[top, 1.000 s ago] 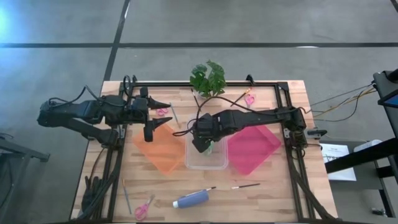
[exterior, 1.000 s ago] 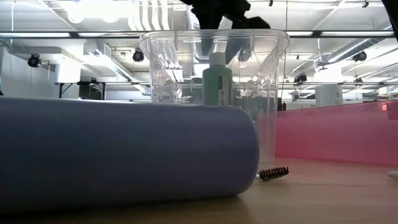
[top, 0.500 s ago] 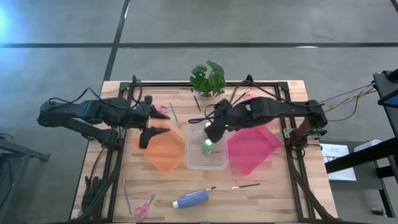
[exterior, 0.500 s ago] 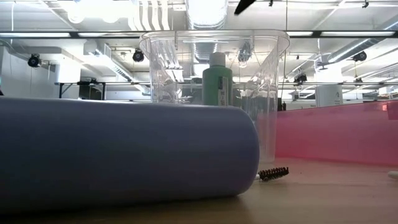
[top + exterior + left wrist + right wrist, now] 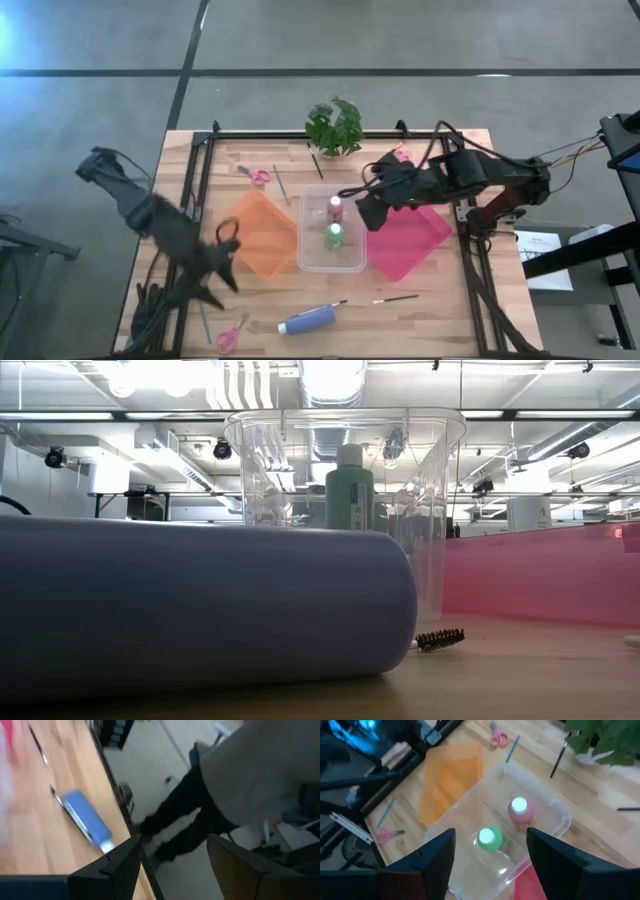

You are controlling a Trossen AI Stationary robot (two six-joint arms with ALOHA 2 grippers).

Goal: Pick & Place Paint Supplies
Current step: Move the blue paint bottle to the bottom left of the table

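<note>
Grey concrete floor (image 5: 400, 40) with dark seam lines surrounds wooden table (image 5: 440, 310); fluorescent ceiling strips (image 5: 120, 415) lit overhead.

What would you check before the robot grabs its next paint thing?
1. Bin upright, between the trays: ok.
2. Green bottle and pink bottle standing inside it: ok.
3. Blue bottle within reach, lying at the table's front: ok.
4. Left gripper open, empty, near front left: ok.
5. Right gripper open, empty, beside the bin: ok.
6. Person clear of the table: ok.
</note>
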